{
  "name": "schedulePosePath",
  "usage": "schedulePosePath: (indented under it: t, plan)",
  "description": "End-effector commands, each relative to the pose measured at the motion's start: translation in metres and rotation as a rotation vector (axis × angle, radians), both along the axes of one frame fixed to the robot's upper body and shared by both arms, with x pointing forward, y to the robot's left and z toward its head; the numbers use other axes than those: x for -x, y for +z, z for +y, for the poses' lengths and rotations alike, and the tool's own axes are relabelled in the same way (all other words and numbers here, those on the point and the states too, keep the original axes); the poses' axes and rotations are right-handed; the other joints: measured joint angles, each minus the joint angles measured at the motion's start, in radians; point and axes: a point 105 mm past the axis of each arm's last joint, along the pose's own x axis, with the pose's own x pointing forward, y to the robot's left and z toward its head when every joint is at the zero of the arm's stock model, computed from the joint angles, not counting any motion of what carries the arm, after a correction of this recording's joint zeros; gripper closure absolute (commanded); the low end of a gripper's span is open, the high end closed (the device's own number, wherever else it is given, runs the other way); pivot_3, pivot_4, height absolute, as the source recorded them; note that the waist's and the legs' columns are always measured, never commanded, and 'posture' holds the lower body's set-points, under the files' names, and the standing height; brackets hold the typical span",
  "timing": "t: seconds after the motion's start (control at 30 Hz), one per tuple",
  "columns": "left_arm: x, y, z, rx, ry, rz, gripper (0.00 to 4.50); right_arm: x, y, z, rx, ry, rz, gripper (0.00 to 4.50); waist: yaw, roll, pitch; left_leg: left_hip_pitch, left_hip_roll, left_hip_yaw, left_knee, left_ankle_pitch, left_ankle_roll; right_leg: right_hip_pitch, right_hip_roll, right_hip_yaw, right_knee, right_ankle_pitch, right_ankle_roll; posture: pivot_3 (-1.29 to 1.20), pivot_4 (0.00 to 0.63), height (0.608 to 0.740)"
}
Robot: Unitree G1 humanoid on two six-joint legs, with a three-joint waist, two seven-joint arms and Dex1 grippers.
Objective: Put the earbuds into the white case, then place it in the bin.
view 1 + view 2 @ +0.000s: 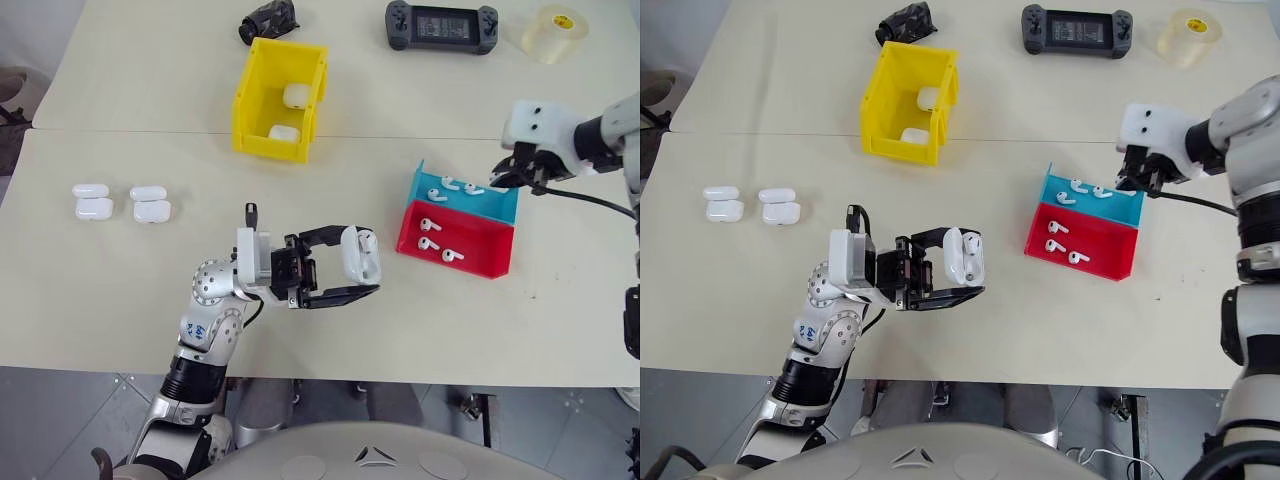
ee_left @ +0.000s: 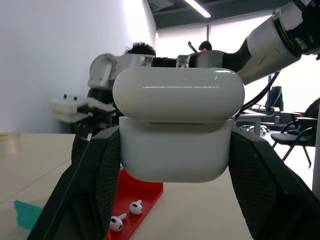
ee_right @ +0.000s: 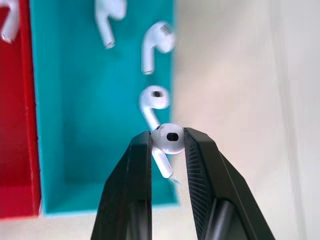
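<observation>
Earbud pick over blue tray; case waiting at centre.

Right gripper (image 3: 167, 142) is pinching one earbud (image 3: 168, 138) above the blue tray (image 1: 497, 205). Left gripper (image 1: 345, 268) is clamping the white case (image 1: 360, 254) lid-open, presenting it for loading; bin (image 1: 252, 110) is standing behind.

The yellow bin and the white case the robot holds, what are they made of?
The yellow bin looks like hard molded plastic: even colour, stiff thin walls. The white case seems glossy plastic too; a light streak shines across its lid.
</observation>
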Motion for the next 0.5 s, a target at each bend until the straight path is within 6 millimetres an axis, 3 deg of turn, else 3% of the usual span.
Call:
schedulePosePath:
  t: [0.03,0.1,0.27,0.5]
  plan:
    - [-0.001,0.009,0.002,0.026,-0.006,-0.030,1.70,0.019,0.030,0.009,-0.132,-0.003,-0.062,3.90,0.003,0.000,0.000,0.000,0.000,0.000,0.000,0.000,0.000,0.000,0.000,0.000,0.000,0.000,0.000,0.00,0.150,0.740]
    - [-0.005,0.010,0.003,0.030,-0.004,-0.028,1.70,0.030,0.035,0.024,-0.273,0.028,-0.080,3.90,0.008,0.000,0.000,0.000,0.000,0.000,0.000,0.000,0.000,0.000,0.000,0.000,0.000,0.000,0.000,0.00,0.150,0.740]
    - [-0.018,0.016,0.004,0.043,-0.004,-0.030,1.70,0.077,0.040,0.076,-0.849,0.202,-0.078,3.90,0.015,-0.001,0.000,0.000,0.002,0.000,0.000,0.000,-0.001,0.000,0.001,0.000,0.001,0.000,0.000,0.00,0.150,0.740]
    - [-0.025,0.020,0.006,0.036,-0.024,-0.037,1.70,0.119,0.042,0.107,-1.238,0.238,-0.088,3.90,0.018,-0.001,0.000,0.000,0.000,-0.001,0.000,0.000,0.000,0.001,0.000,0.000,0.001,0.000,0.000,0.00,0.150,0.740]
